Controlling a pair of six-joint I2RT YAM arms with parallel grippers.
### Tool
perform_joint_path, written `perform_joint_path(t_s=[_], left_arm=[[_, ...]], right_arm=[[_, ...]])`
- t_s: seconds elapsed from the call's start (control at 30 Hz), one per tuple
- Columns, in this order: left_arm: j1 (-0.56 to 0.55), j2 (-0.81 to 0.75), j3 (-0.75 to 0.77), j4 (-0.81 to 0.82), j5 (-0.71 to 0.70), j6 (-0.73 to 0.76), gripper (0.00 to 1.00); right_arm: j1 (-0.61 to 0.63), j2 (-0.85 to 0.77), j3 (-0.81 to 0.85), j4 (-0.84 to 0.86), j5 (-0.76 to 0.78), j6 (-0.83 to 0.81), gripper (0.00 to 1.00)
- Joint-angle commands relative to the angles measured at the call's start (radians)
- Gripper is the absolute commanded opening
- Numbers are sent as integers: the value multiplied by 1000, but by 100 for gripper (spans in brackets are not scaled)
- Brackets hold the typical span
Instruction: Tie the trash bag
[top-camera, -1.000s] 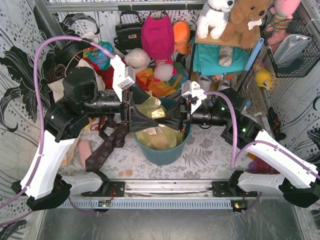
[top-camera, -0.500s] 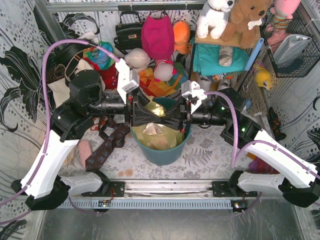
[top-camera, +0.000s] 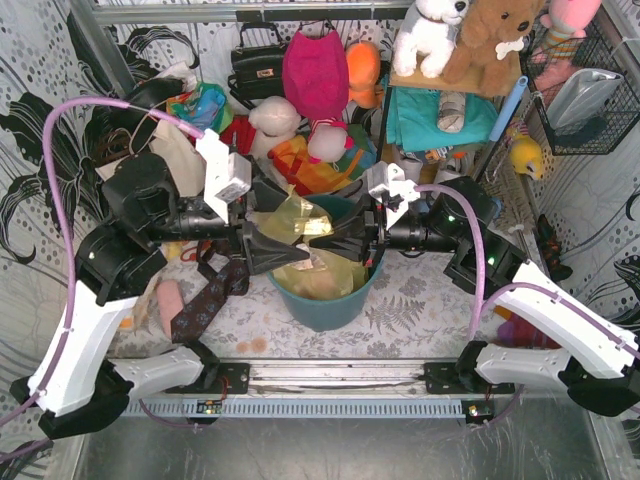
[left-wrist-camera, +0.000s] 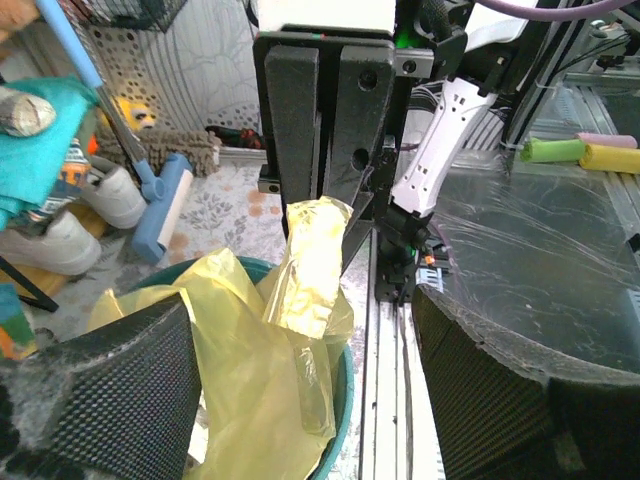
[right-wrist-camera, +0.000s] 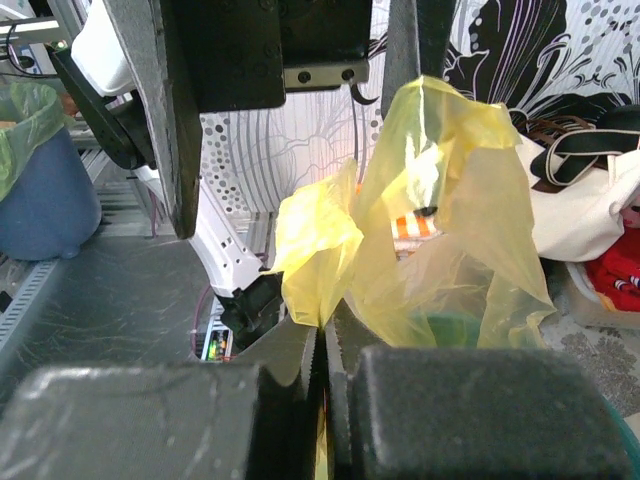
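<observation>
- The trash bag (top-camera: 300, 215) is sitting inside the teal bin (top-camera: 320, 305) at the middle of the table (top-camera: 420, 300). Its yellow rim is rising above the bin between the two grippers.
- The right gripper (right-wrist-camera: 322, 340) is pinching a gathered strip of the rim on the bin's right side, with its jaws closed down on the film.
- The left gripper (left-wrist-camera: 300, 330) is standing wide, one finger on either side of the loose left flap, and is gripping nothing.
- The film is looking thin, crinkly and very light. It will probably be collapsing, sliding out of a shallow pinch, and tearing under a hard pull.
- A bunched handful close to the rim is looking like the better hold, since a single layer would be giving way.
- The arms are covering much of the bin's mouth, so the bag's contents are hard to make out.
- How much film is lying inside the right jaws is hidden.
- Whether any knot is forming cannot be told.
</observation>
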Motion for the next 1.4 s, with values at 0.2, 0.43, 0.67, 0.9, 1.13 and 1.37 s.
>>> perform_joint_path(t_s=[0.2,0.43,0.67,0.9,1.13,1.37], left_arm=[[-4,-63,121,3,-75,96,85],[-4,-37,140,-46,-90,109,82],[-4,-43,183,-95,-99,130,69],[-4,-95,269,-86,-81,94,69],[-4,-145,253,-28,13,4,69],[-3,-182,29,-95,55,-41,67]], right_arm=[[3,-19,1,23,-18,-11,2],[2,-9,12,21,-26,-8,1],[2,-20,8,19,-29,-4,2],[2,-28,0,18,-38,-2,2],[2,-41,-16,41,-97,11,2],[1,-65,-49,67,-161,38,2]])
